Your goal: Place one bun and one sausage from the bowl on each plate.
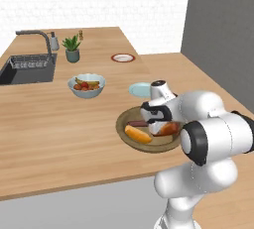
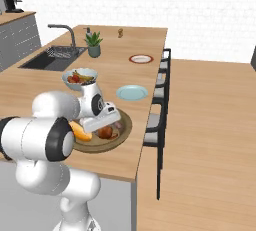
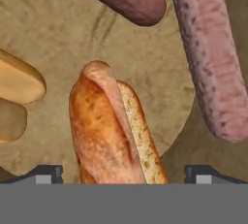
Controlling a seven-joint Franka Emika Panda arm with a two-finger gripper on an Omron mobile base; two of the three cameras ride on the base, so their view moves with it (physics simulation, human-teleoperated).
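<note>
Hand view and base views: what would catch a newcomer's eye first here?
The glossy reddish-brown bun lies between the open end effector's fingertips, inside the wooden bowl at the counter's near edge. Two sausages lie beyond it, and both plates, the light blue plate nearest, wait bare.

I see 2 buns [image 3: 109,131] and 2 sausages [image 3: 208,58] lying flat in the wooden bowl [image 1: 125,134]; the blue plate [image 2: 132,93] and red-rimmed plate [image 2: 141,59] sit bare beyond.

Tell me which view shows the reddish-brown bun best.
The hand view: the reddish-brown bun lies close up in the bowl, between the open gripper's fingertips. In the left base view the hand covers most of it; the right base view shows a small part.
</note>
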